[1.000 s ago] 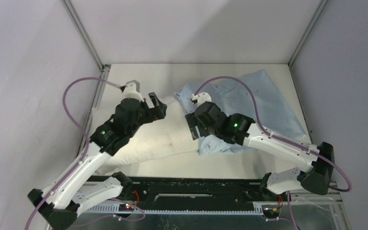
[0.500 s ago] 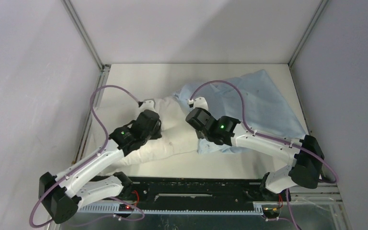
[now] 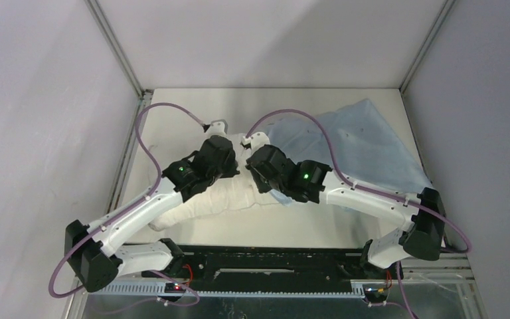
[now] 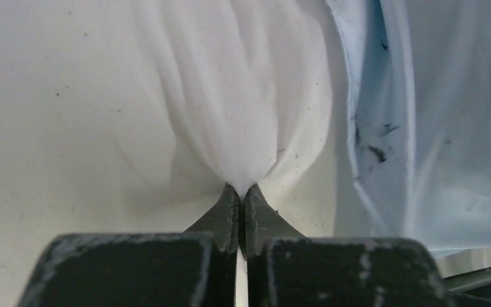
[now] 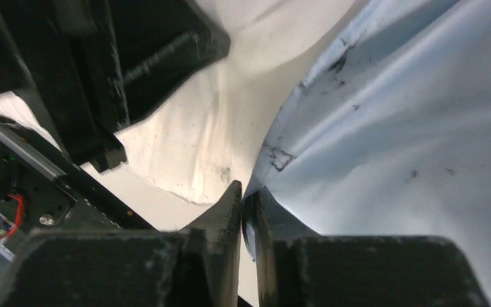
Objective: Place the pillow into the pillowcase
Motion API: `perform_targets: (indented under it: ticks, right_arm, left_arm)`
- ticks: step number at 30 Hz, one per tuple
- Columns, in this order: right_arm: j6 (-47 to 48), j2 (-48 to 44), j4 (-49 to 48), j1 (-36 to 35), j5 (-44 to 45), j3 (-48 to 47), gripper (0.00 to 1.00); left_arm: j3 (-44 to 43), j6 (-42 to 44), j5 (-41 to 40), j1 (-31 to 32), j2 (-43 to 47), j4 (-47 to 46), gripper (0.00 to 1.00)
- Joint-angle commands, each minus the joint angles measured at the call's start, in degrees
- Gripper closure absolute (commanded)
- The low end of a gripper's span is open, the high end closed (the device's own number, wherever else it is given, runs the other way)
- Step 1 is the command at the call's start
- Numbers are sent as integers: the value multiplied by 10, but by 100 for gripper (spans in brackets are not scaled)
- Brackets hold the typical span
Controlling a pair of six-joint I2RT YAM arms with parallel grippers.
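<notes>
The white pillow (image 3: 196, 205) lies left of centre on the table, its right end under both wrists. The light blue pillowcase (image 3: 365, 143) spreads from the middle to the far right. In the left wrist view my left gripper (image 4: 240, 190) is shut on a pinched fold of the pillow (image 4: 230, 115), with the pillowcase (image 4: 435, 128) just to its right. In the right wrist view my right gripper (image 5: 248, 192) is shut on the speckled edge of the pillowcase (image 5: 409, 128), right beside the pillow (image 5: 198, 147). The fingertips are hidden under the wrists in the top view.
The two wrists stand almost touching above the middle of the table; the left arm's black body (image 5: 102, 70) fills the upper left of the right wrist view. Grey walls (image 3: 46, 119) and metal corner posts close the table in. The black base rail (image 3: 272, 262) runs along the near edge.
Both wrists have swung in toward the centre and the left one has come down. The left gripper has closed on the pillow's fabric, and the right has closed on the pillowcase edge and drawn it leftward.
</notes>
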State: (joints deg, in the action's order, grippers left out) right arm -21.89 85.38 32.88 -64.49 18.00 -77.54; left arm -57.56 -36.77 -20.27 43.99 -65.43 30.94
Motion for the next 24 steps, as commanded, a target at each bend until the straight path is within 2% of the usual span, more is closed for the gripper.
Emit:
perform_targets:
  ticks: [1, 4, 7, 10, 16, 20, 24]
  right_arm:
    - [-31, -19, -38, -5, 4, 42, 69]
    - [-51, -62, -13, -25, 82, 73, 37]
    - [-103, -102, 37, -58, 207, 108, 16]
    - [-181, -132, 87, -99, 298, 148, 13]
    - [-300, -147, 93, -167, 320, 250, 14]
    - [-319, -140, 4, -176, 291, 334, 16]
    - [-317, -95, -67, -154, 288, 361, 18]
  left_arm:
    - [-27, -68, 22, -14, -14, -38, 100]
    - [-18, -82, 25, -15, -20, -45, 100]
    - [-16, -88, 26, -17, -25, -44, 100]
    - [-14, -90, 26, -18, -25, -45, 100]
    - [-19, -89, 32, -21, -26, -42, 100]
    - [-23, -86, 34, -21, -27, -35, 100]
    - [-27, -84, 33, -22, -29, -30, 100]
